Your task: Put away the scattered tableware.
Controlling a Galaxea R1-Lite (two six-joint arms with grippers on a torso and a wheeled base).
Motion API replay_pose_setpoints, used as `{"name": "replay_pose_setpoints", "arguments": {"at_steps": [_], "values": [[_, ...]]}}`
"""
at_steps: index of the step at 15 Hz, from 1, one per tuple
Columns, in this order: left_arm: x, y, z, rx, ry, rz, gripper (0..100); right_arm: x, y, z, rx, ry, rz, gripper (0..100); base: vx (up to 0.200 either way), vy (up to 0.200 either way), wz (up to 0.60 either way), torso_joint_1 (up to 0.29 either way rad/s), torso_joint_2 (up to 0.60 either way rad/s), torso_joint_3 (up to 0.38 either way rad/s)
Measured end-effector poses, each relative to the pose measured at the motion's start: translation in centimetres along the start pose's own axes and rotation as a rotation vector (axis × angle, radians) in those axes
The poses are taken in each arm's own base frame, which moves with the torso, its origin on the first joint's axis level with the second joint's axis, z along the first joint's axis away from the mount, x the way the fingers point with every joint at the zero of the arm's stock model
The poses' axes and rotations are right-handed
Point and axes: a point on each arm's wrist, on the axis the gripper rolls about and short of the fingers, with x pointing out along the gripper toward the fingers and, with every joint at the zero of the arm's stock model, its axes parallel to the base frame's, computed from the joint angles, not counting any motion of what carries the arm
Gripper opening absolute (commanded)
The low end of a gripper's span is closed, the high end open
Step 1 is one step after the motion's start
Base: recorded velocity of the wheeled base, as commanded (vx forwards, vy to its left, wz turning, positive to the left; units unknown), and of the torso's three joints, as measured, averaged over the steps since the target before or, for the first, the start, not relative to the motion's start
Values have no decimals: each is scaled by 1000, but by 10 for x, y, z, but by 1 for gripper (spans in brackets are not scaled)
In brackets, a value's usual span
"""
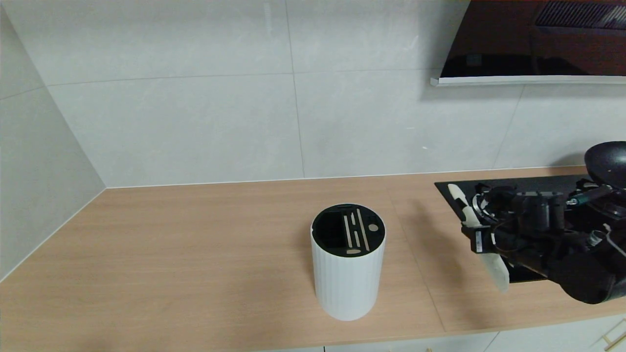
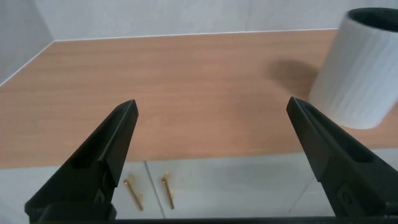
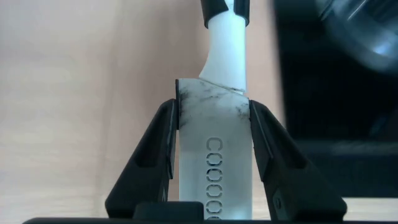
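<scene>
- The right gripper (image 3: 213, 115) has its two black fingers closed flat against the sides of a knife (image 1: 496, 271), clamping the blade just below the handle.
- The knife is white and smooth, with a broad blade marked by a row of small ovals, grey smudges near the grip and a rounded handle with a black band.
- It is held over the left edge of the black cooktop (image 1: 518, 186), near the counter's right end, with the handle toward the back wall.
- The right arm lies low across the cooktop.
- A white ribbed holder (image 1: 347, 274) with a black slotted top stands upright mid-counter, near the front edge, with bare wood all round it.
- The left gripper (image 2: 211, 109) is spread wide and holds nothing, over the front edge of the wooden counter (image 1: 195, 254).
</scene>
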Motion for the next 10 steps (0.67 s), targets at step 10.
{"name": "replay_pose_setpoints", "arguments": {"at_steps": [10], "values": [[78, -5, 161, -74, 117, -571, 100, -109, 80, 127, -36, -489, 204, 0, 0, 0, 0, 0, 0, 0]]}}
